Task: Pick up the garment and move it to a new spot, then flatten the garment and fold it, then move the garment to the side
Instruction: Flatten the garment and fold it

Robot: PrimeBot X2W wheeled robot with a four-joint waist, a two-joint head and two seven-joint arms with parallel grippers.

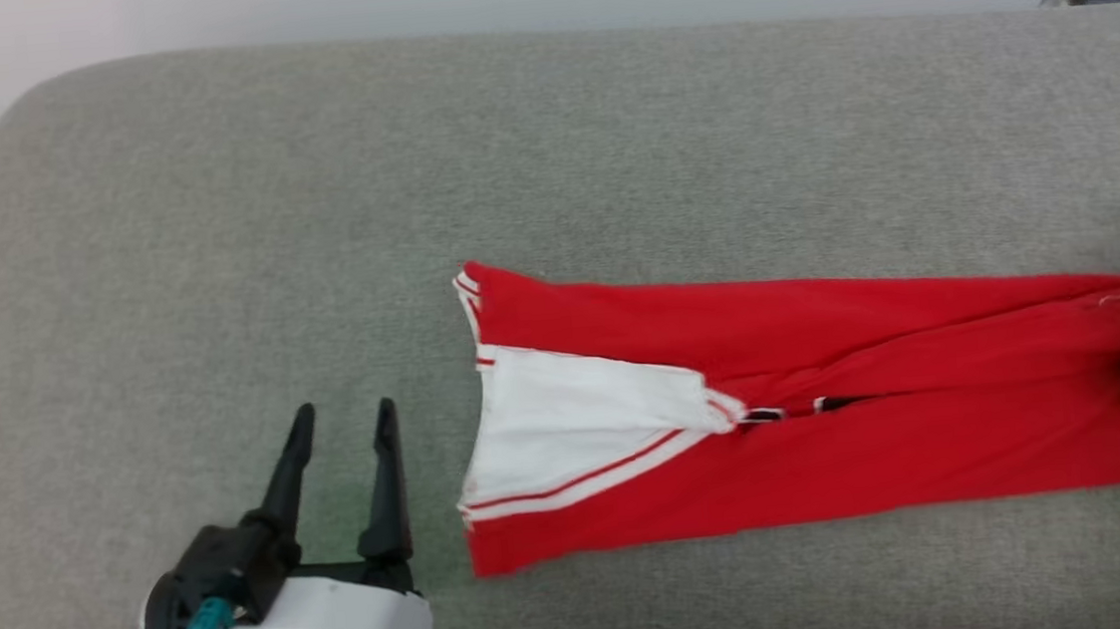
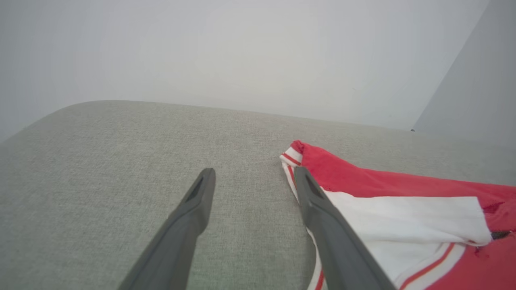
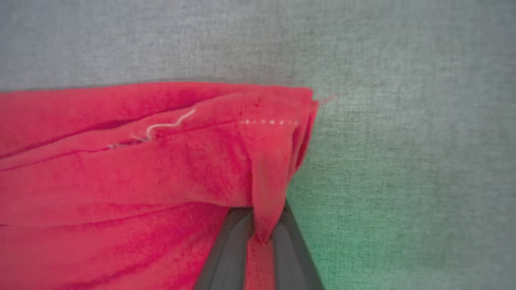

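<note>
At seven o'clock in the head view the left gripper (image 1: 345,411) is hovering empty, fingers (image 1: 385,478) spread wide. Just beside it the garment (image 1: 828,413) is lying in a long band on the grey cushion (image 1: 214,232), running toward three o'clock, where the right gripper (image 3: 264,225) is pinching a red hem fold. Being soft, the garment is probably going to sag limply; its sleeve-end corner is offering the second hold.

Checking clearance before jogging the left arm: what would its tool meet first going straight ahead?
Probably just bare grey upholstery: the left tool points beside the jersey, though its nearer finger might graze the sleeve edge; depth is unclear.
</note>
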